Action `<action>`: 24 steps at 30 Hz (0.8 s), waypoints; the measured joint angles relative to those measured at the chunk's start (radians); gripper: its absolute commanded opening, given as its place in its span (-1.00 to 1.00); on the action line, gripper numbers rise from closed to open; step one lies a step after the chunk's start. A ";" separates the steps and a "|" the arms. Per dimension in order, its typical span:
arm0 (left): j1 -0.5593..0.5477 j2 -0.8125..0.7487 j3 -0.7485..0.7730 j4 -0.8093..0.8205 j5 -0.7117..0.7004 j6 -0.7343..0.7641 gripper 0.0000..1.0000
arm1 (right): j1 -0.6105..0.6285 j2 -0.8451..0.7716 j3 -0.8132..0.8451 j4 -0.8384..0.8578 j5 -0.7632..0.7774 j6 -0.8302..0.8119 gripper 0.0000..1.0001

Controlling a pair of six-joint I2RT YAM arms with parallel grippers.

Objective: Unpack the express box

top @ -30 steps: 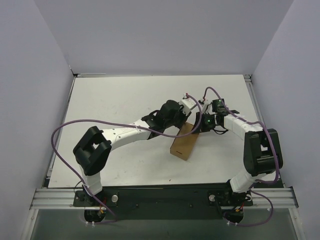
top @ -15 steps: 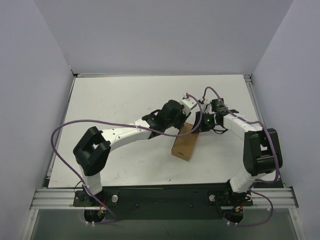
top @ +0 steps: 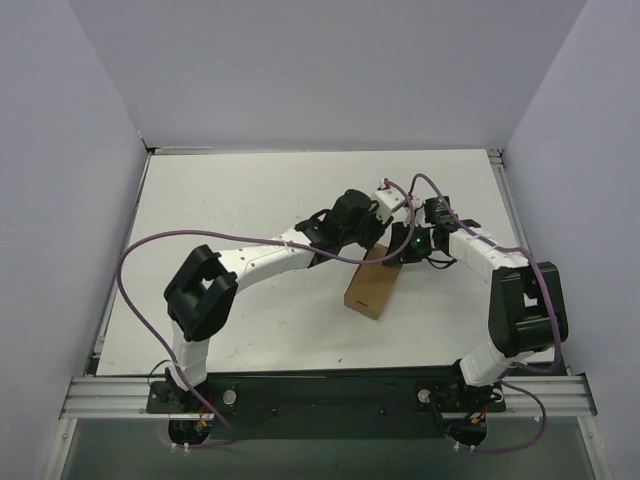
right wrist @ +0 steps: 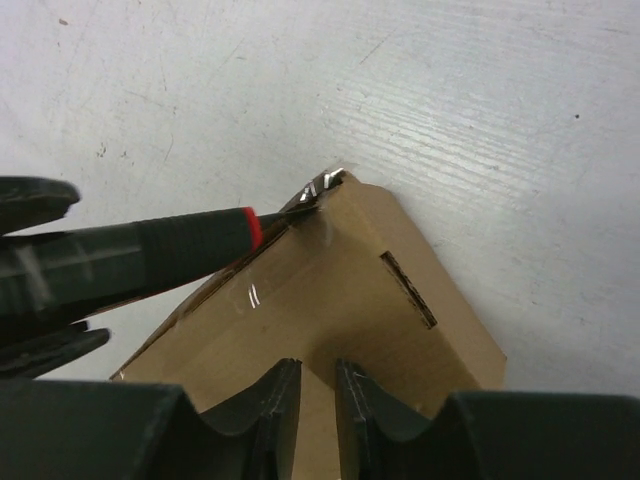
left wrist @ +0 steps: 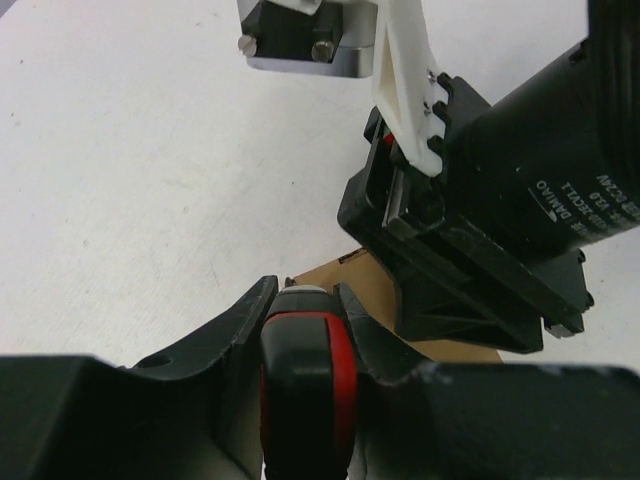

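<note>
The express box [top: 371, 286], a flat brown cardboard box, lies right of the table's middle. My left gripper [top: 372, 232] is at its far end, shut on a red-and-black utility knife [left wrist: 305, 380]. In the right wrist view the knife [right wrist: 150, 250] has its blade tip at the far corner of the box [right wrist: 330, 290], at the taped edge. My right gripper [top: 399, 250] is over the box's far right part. Its fingers [right wrist: 283, 400] are almost closed, tips down on the box top, holding nothing. The box also shows in the left wrist view [left wrist: 335, 272].
The white table [top: 240, 190] is enclosed by grey walls at the left, back and right. Both arms crowd together over the box's far end, and the right gripper's body [left wrist: 480, 250] is just beyond the knife. Purple cables loop from both arms.
The left arm has swung right and forward, carrying the knife toward the box's far left corner. The right gripper and the box have stayed in place.
</note>
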 measured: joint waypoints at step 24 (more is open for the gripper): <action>0.080 0.115 0.069 0.134 0.323 -0.106 -1.00 | -0.133 -0.355 -0.157 -0.124 -0.214 -0.556 -0.87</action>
